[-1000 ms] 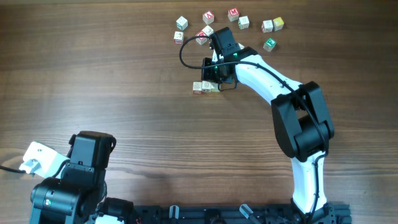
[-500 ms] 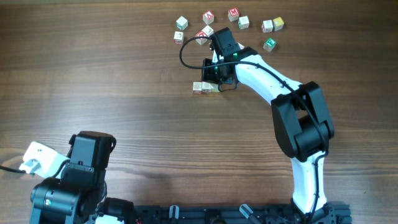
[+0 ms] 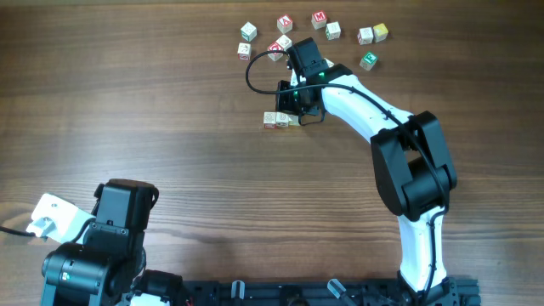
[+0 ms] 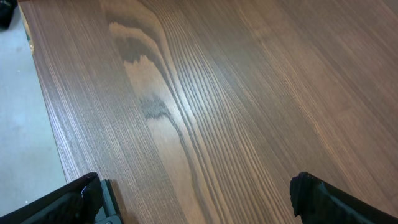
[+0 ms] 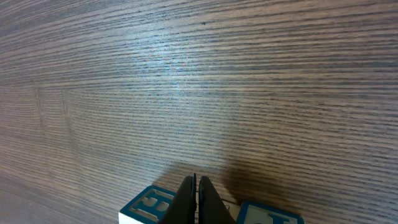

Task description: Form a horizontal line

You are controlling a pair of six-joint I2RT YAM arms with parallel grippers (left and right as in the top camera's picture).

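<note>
On the table (image 3: 153, 127): right gripper (image 5: 196, 188) pressed together beside the horizontal line (image 3: 280, 120) | left gripper (image 4: 198, 202) spread apart

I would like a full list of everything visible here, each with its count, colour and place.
Row of letter cubes: about three, pale wood, mid-table, side by side, right end partly hidden.
Loose letter cubes: about ten, pale with red, green or yellow faces, scattered beyond the row.
Table: one, brown wood.
Left end effector: one, black, open, above bare table.
Right end effector: one, black, shut, at the row, teal-marked cubes on both sides.
</note>
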